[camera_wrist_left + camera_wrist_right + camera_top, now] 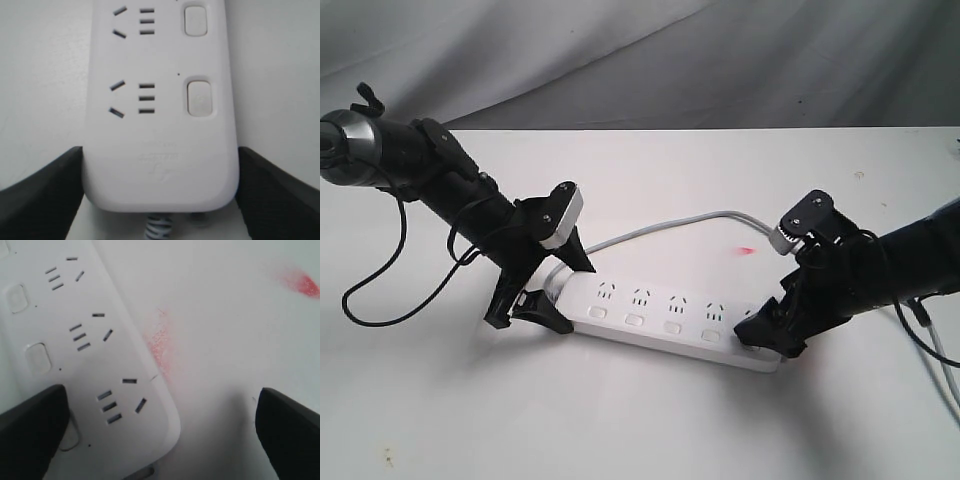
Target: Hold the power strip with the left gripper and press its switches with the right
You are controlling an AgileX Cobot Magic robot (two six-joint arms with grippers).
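Note:
The white power strip (pixel 670 315) lies flat on the white table, its grey cord (pixel 660 228) curving away behind it. My left gripper (pixel 560 290) straddles the cord end. In the left wrist view both black fingers (pixel 45 195) press against the sides of the power strip (pixel 160 125), so the left gripper (pixel 160 195) is shut on it. Two switches (pixel 201 98) show there. My right gripper (pixel 765 335) is open at the other end. In the right wrist view one of its fingers (pixel 30 435) sits over the last switch (pixel 71 436) of the power strip (pixel 90 365); the other hangs over bare table.
A red mark (pixel 747 250) lies on the table behind the strip, with a fainter red smudge (pixel 159 347) beside the strip's end. A black cable (pixel 370 290) loops down from the left arm. A grey cable (pixel 945 360) runs along the right edge. Grey cloth (pixel 620 60) hangs behind the table.

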